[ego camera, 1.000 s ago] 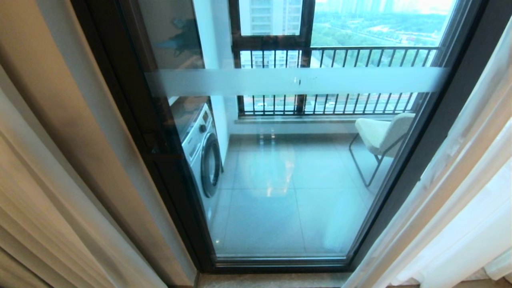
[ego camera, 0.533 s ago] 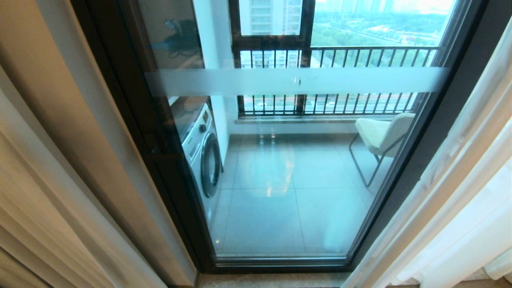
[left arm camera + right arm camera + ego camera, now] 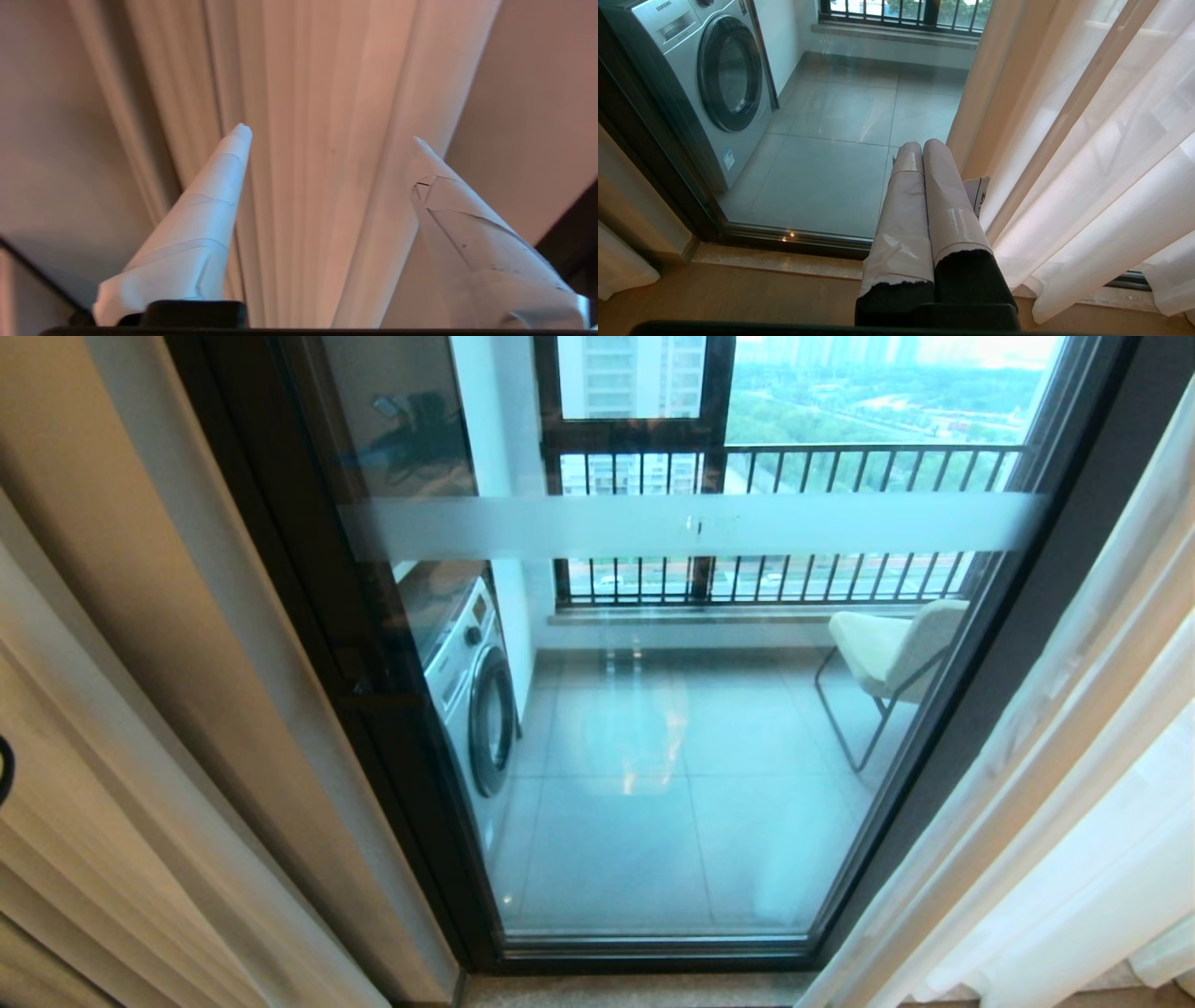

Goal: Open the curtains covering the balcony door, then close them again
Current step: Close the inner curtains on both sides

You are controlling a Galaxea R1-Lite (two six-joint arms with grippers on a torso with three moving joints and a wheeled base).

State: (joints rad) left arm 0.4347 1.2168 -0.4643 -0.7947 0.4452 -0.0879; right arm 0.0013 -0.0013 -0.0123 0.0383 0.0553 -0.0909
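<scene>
showing balcony door (image 3: pixel 672 728) uncovered, curtains (image 3: pixel 1074 784) bunched aside, left gripper (image 3: pixel 327 133) jaws apart, right gripper (image 3: pixel 922 145) jaws together

The left gripper (image 3: pixel 329 133) has two long tapering fingers (image 3: pixel 205 214) wrapped in pale tape, with creases and seams running across the wrap; each narrows to a thin tip. A black block sits at their base at 6 o'clock in the left wrist view.

The right gripper (image 3: pixel 922 143) has two rounded fingers (image 3: pixel 945 196) bound in the same pale, glossy tape, torn ragged where it ends over black finger bodies at 6 o'clock. A small white label with dark print shows at 3 o'clock of them.
</scene>
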